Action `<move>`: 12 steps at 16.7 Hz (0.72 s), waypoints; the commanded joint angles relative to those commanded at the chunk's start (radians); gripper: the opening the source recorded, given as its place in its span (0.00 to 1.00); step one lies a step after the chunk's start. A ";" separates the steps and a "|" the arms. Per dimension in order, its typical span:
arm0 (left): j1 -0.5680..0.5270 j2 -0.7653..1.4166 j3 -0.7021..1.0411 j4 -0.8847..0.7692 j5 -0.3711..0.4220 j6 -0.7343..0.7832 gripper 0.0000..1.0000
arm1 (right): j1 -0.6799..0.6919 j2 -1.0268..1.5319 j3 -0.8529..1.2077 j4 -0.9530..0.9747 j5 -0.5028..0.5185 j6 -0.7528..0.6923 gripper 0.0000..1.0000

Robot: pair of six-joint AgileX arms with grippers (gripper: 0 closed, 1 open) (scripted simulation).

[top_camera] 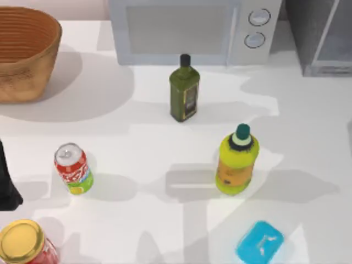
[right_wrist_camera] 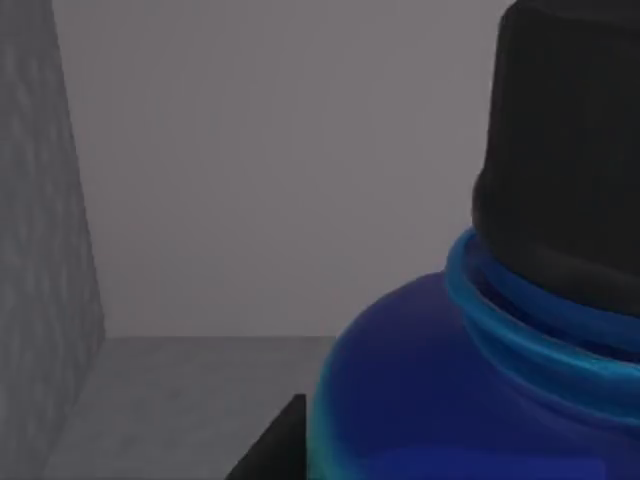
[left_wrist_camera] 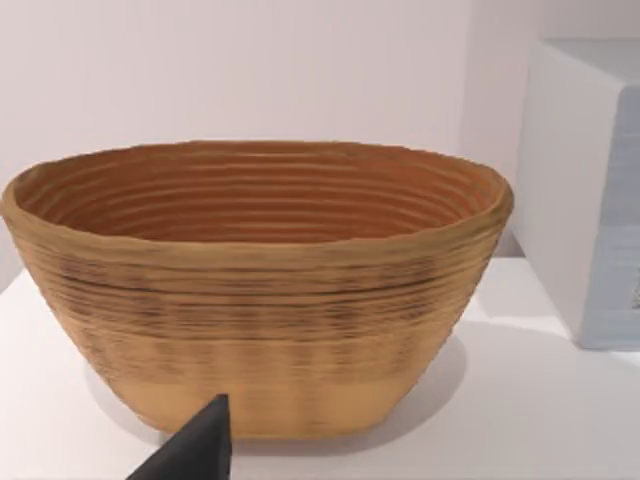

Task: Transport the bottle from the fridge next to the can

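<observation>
The bottle (right_wrist_camera: pixel 470 400) stands inside the fridge (right_wrist_camera: pixel 240 170), very close in the right wrist view: blue shoulder, cyan neck ring, black round cap. A dark part of my right gripper (right_wrist_camera: pixel 272 448) shows low beside the bottle's body; whether it grips the bottle is hidden. In the top view the grey fridge (top_camera: pixel 322 38) sits at the back right corner. The red can (top_camera: pixel 73 168), with a green lower band and silver top, stands at the front left. My left gripper (top_camera: pixel 6 184) is parked at the table's left edge, near the can.
A woven basket (top_camera: pixel 25 55) stands back left and a white microwave (top_camera: pixel 187 30) at the back middle. A dark green oil bottle (top_camera: pixel 184 91) and a yellow bottle (top_camera: pixel 235 160) stand mid-table. Along the front edge are a red jar (top_camera: pixel 25 243) and a cyan flat object (top_camera: pixel 259 242).
</observation>
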 joint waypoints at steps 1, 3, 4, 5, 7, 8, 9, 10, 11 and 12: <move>0.000 0.000 0.000 0.000 0.000 0.000 1.00 | -0.006 -0.030 -0.045 0.015 -0.006 0.000 0.00; 0.000 0.000 0.000 0.000 0.000 0.000 1.00 | -0.019 -0.100 -0.165 0.052 -0.021 0.000 0.00; 0.000 0.000 0.000 0.000 0.000 0.000 1.00 | -0.026 -0.139 -0.239 0.072 -0.029 -0.001 0.00; 0.000 0.000 0.000 0.000 0.000 0.000 1.00 | -0.033 -0.180 -0.313 0.093 -0.038 -0.001 0.00; 0.000 0.000 0.000 0.000 0.000 0.000 1.00 | -0.046 -0.258 -0.433 0.133 -0.054 -0.002 0.00; 0.000 0.000 0.000 0.000 0.000 0.000 1.00 | -0.052 -0.291 -0.478 0.150 -0.061 -0.003 0.00; 0.000 0.000 0.000 0.000 0.000 0.000 1.00 | -0.057 -0.319 -0.512 0.166 -0.067 -0.003 0.00; 0.000 0.000 0.000 0.000 0.000 0.000 1.00 | -0.061 -0.340 -0.536 0.177 -0.071 -0.003 0.00; 0.000 0.000 0.000 0.000 0.000 0.000 1.00 | -0.063 -0.352 -0.549 0.184 -0.073 -0.003 0.00; 0.000 0.000 0.000 0.000 0.000 0.000 1.00 | -0.064 -0.355 -0.551 0.185 -0.074 -0.003 0.00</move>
